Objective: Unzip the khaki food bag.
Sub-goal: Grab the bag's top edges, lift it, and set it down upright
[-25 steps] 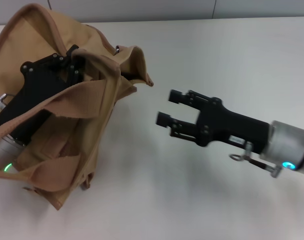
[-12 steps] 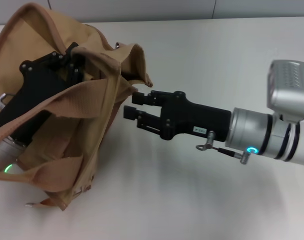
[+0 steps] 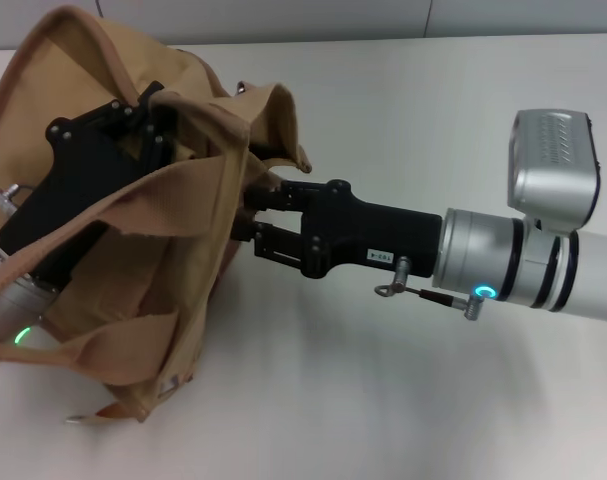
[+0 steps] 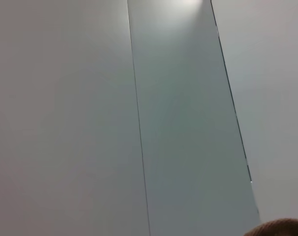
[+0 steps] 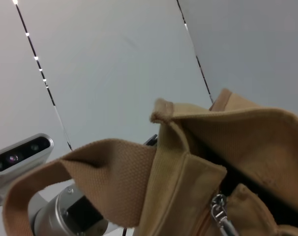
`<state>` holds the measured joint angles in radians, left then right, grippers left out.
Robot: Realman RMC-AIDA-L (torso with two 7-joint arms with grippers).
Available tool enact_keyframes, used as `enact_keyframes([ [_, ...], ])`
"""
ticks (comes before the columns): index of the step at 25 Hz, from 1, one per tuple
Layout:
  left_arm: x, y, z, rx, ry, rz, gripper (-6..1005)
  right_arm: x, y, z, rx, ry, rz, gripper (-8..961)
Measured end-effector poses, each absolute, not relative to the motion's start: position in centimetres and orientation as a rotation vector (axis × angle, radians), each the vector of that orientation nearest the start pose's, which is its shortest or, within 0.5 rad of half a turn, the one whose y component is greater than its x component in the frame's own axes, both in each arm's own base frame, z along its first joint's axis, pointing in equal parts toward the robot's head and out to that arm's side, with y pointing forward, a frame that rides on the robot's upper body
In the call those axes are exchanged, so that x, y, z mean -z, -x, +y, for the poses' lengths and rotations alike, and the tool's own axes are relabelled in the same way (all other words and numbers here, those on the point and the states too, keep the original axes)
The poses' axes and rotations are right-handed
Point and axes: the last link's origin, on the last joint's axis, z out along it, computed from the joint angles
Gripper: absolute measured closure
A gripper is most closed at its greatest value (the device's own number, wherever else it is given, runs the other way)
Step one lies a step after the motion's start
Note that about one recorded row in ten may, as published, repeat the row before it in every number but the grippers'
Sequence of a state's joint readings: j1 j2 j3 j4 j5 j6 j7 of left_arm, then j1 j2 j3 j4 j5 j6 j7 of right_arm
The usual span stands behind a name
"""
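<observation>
The khaki food bag [image 3: 133,250] sits tilted at the left of the white table in the head view, its wide strap handles draped loosely. My left gripper [image 3: 153,115] is at the bag's top rim, closed on the fabric, with a strap lying over the arm. My right gripper [image 3: 245,210] is open, its fingertips touching the bag's side under the folded top flap, partly hidden by a strap. The right wrist view shows the bag's rim [image 5: 188,172] close up, with the metal zipper pull [image 5: 219,205] just below the rim. A sliver of the bag [image 4: 281,228] shows in the left wrist view.
The white table [image 3: 403,120] stretches to the right of and behind the bag. A small metal fitting [image 3: 79,418] of the bag lies by its near bottom corner. Grey wall panels [image 4: 178,123] fill the left wrist view.
My right arm has moved left from open table until its open fingers reach the bag's side. The bag has shifted slightly. The left gripper stays at the bag's top.
</observation>
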<state>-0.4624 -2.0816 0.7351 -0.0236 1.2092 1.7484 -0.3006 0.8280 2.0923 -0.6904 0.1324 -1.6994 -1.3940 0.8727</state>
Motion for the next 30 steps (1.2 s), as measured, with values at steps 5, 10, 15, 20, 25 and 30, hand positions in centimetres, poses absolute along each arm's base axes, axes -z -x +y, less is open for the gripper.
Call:
enact_keyframes([
  [5,2.7,26.0,27.5,1.195,1.985,-0.112,927,11.6,-17.7,32.1,-1.103,2.727,0.575,514],
  [10,3.0,25.8,27.5,1.205,1.991,-0.126,926,11.7,-17.3,32.3,-1.110,2.725,0.568,516],
  [15,3.1,25.8,27.3,1.205,1.996,-0.129,925,11.7,-17.3,32.3,-1.111,2.725,0.565,520],
  [20,3.2,25.8,27.2,1.206,2.010,-0.131,924,11.7,-17.3,32.2,-1.109,2.728,0.565,708],
  [25,3.4,25.7,27.1,1.211,2.014,-0.137,923,11.7,-17.5,32.1,-1.104,2.728,0.564,847],
  [30,3.3,25.6,27.0,1.229,2.005,-0.132,922,11.9,-17.6,31.9,-1.091,2.745,0.544,915],
])
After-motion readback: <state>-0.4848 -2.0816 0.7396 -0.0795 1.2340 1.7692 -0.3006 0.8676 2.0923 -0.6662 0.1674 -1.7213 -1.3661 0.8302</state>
